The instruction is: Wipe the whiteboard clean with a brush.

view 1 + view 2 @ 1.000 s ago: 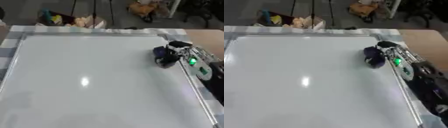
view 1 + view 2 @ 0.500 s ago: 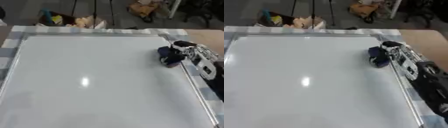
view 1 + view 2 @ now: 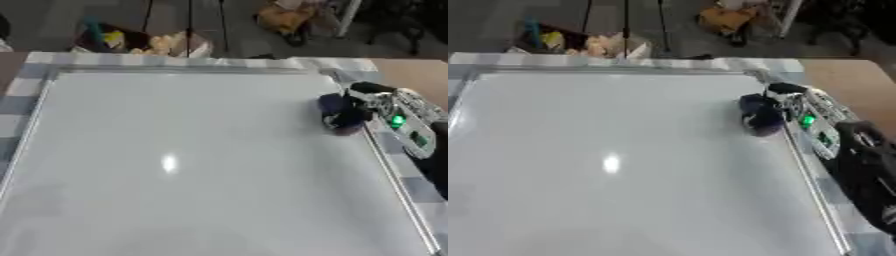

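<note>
whiteboard [image 3: 175,160]: no marks visible, likely near done
right hand [image 3: 389,107]: fingers clamped on brush [image 3: 339,114], at right edge

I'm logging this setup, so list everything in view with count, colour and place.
whiteboard: one, white with a silver frame, lying flat and filling most of the view; no marks visible.
brush: one, dark blue, on the board by its right edge.
checked cloth: one, grey and white, showing under the board's edges.
wooden surface: one patch, brown, upper right.
floor clutter: several items, yellow and tan, beyond the far edge.
right hand: one, black and silver with a green light, curled on the brush.
</note>
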Robot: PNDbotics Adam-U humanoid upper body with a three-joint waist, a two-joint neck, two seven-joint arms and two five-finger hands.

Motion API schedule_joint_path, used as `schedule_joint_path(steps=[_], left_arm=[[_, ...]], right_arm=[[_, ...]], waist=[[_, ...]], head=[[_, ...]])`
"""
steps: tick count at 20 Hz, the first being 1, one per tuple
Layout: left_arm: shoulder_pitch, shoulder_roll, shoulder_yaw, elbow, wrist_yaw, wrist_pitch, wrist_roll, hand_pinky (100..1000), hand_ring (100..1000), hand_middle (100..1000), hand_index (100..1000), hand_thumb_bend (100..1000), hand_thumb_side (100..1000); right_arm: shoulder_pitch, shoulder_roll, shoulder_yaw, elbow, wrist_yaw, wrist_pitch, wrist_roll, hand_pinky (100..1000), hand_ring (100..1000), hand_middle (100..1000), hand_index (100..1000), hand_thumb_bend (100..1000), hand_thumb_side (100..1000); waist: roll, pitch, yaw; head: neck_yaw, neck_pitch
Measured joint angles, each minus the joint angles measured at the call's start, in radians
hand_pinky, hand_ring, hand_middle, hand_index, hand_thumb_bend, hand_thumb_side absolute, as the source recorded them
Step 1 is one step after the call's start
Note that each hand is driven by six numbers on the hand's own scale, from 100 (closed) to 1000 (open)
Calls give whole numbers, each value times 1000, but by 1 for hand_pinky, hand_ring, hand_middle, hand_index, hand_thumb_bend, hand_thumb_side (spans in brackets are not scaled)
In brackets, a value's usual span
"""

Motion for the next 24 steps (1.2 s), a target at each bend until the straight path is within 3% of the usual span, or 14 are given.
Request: schedule_joint_path(steps=[24], left_arm=[[0,-1,0,0,0,8,-7,368,718,560,609,100,940]], right_arm=[[-35,30,69,-49,7,-49,51,485,592,456,436,100,507]], waist=[[-7,-1,0]], head=[[-4,0]])
